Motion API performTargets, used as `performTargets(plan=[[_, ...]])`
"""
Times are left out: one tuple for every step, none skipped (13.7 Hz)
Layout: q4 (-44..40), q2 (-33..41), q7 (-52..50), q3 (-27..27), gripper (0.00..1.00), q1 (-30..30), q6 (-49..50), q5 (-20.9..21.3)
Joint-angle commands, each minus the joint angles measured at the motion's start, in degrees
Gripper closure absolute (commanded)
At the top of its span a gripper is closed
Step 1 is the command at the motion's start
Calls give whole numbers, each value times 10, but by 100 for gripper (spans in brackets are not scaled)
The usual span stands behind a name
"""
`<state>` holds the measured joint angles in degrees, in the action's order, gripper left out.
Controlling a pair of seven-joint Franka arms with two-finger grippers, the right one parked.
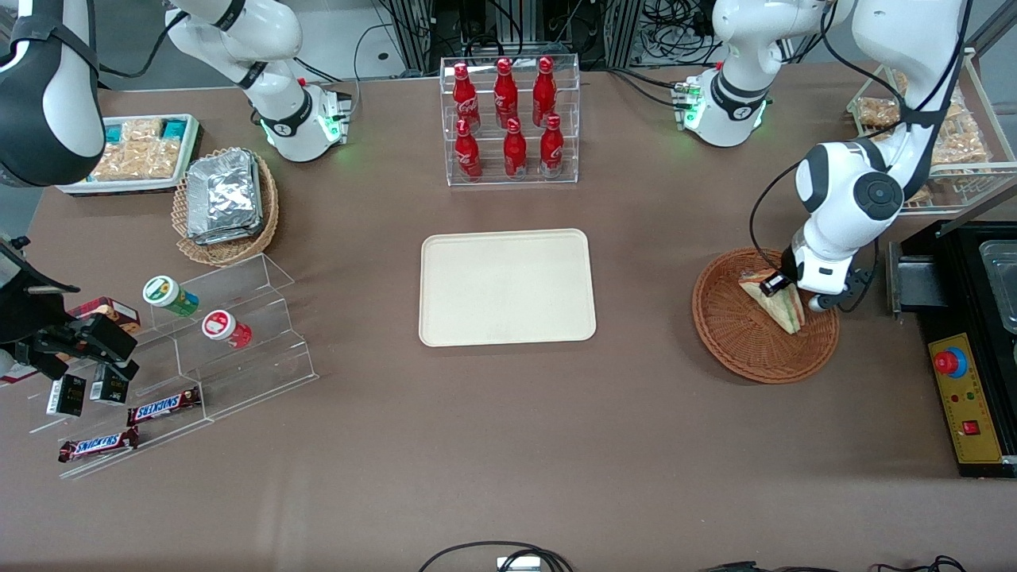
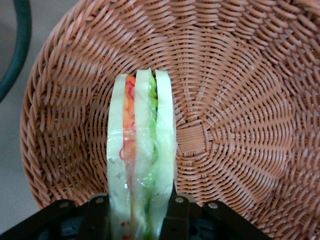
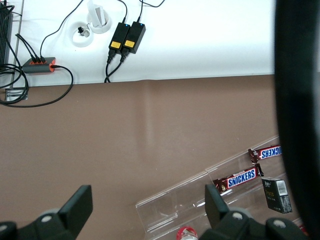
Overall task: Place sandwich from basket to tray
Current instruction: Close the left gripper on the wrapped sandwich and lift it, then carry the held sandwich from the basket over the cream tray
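Two black fingers [image 2: 177, 215] of the left gripper [image 2: 137, 220] pinch the clear-wrapped triangular sandwich [image 2: 141, 155] inside the round reddish-brown wicker basket [image 2: 240, 100]; the cream-beige rectangular tray [image 1: 507, 287] lies well apart.

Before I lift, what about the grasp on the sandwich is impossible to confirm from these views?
- Front view: the gripper is over the basket; the wrist body hides its fingertips.
- Left wrist view: fingers flank the sandwich, but the frame edge cuts off the sandwich's near end.
- Whether the sandwich is lifted off the basket: not yet, it still rests there.
- The sandwich's underside: hidden in both.
- Tray: fully visible, unoccluded.
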<state>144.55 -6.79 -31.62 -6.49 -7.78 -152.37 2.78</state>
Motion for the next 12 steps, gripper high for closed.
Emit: performTargets(plan=[[-7, 36, -7, -6, 100, 5, 38, 7], [-16, 48, -7, -9, 100, 10, 60, 7], [-29, 56, -7, -18, 100, 11, 87, 7], [-44, 64, -7, -34, 100, 11, 114, 7], [-59, 71, -8, -46, 100, 11, 138, 7], [-75, 77, -9, -59, 100, 11, 160, 7], [-98, 78, -11, -78, 100, 11, 188, 7], [-124, 77, -13, -95, 100, 11, 221, 7], [-151, 72, -13, -114, 100, 11, 247, 7], [-171, 67, -14, -132, 100, 11, 268, 7], [-182, 63, -14, -149, 100, 11, 279, 7], [-187, 62, -23, -170, 100, 11, 280, 7]])
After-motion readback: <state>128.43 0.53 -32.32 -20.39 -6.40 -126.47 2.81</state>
